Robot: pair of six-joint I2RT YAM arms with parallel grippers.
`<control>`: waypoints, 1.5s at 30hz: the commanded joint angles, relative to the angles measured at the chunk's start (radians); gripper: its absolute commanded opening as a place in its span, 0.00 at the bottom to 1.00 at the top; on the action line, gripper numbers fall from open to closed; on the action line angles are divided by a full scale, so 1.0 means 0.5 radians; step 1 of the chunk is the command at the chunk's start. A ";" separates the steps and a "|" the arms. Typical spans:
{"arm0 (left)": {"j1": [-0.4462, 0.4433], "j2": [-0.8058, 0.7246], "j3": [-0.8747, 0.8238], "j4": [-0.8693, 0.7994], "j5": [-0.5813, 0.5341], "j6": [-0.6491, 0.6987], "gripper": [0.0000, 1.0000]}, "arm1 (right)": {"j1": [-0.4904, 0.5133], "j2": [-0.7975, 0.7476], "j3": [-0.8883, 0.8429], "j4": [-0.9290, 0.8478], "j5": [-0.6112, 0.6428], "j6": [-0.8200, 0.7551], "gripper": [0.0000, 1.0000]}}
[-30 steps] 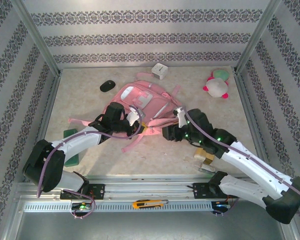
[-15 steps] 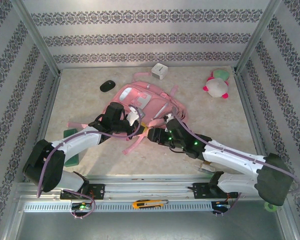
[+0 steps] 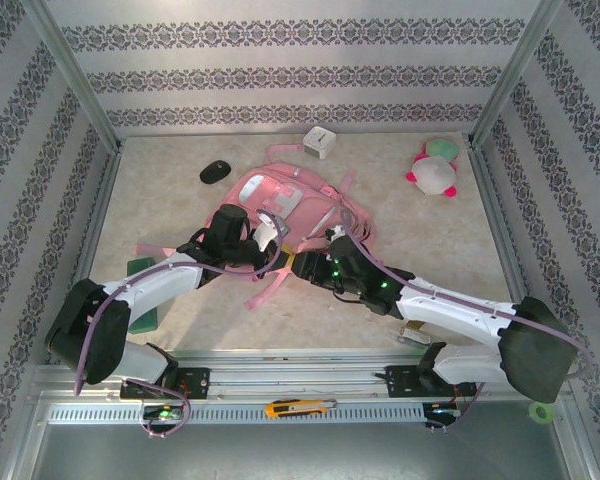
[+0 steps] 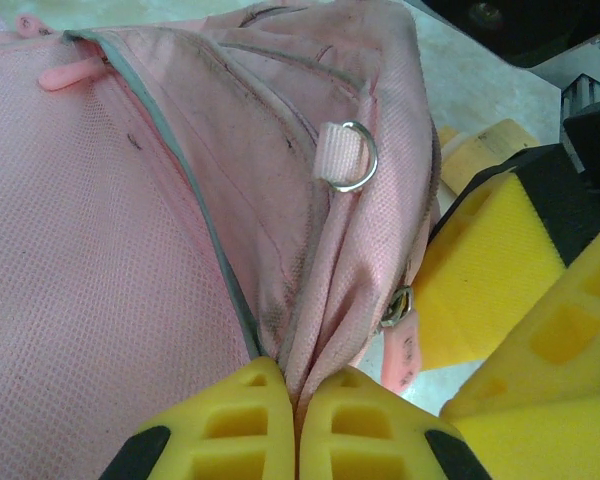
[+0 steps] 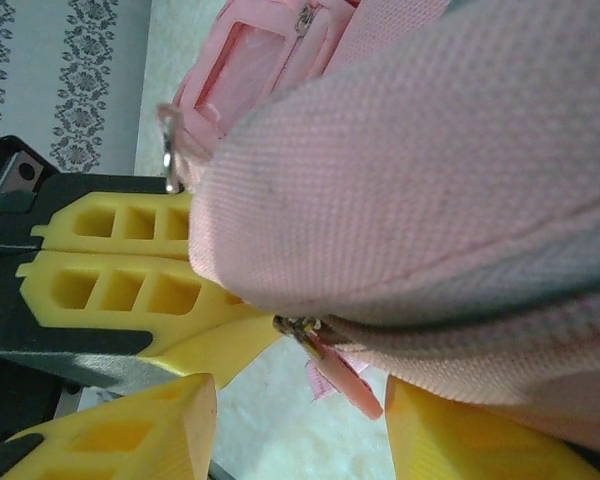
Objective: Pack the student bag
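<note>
Left pincer (image 4: 298,398) clamped tight on a fold of the pink bag (image 3: 272,190), right pincer (image 5: 300,405) half open astride its zip tab (image 5: 342,385), bag lying mid-way across the table (image 3: 450,235), nearer the far edge.

student bag (image 3: 292,198) centred on table (image 3: 152,200), mouse (image 3: 215,171) behind-left, box (image 3: 320,142) behind it, plush toy (image 3: 433,169) back right

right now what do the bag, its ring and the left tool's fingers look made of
Student bag: pink woven fabric, matte, visible weave, mesh panel. Ring: likely metal, shiny silver glint. Left tool fingers: yellow moulded plastic or rubber, matte, hollow cells.
</note>
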State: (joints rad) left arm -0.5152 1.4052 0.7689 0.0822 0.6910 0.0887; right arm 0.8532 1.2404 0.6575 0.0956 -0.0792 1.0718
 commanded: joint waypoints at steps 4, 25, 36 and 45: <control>0.006 -0.051 0.067 0.004 0.221 -0.140 0.00 | -0.022 0.075 0.020 -0.033 0.181 -0.015 0.40; 0.004 -0.098 0.049 0.071 0.314 -0.213 0.00 | -0.007 0.129 0.122 -0.009 0.279 -0.140 0.23; 0.005 -0.115 0.082 -0.149 0.119 -0.041 0.00 | -0.030 0.051 0.179 -0.467 0.506 -0.287 0.05; 0.006 -0.134 0.148 -0.504 -0.145 0.273 0.00 | -0.313 -0.290 0.007 -0.787 0.146 -0.438 0.00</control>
State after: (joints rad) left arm -0.5312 1.3846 0.8299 -0.0422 0.6754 0.1818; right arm 0.7700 1.1370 0.6937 -0.1211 -0.0467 0.9035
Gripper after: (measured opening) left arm 0.044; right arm 0.042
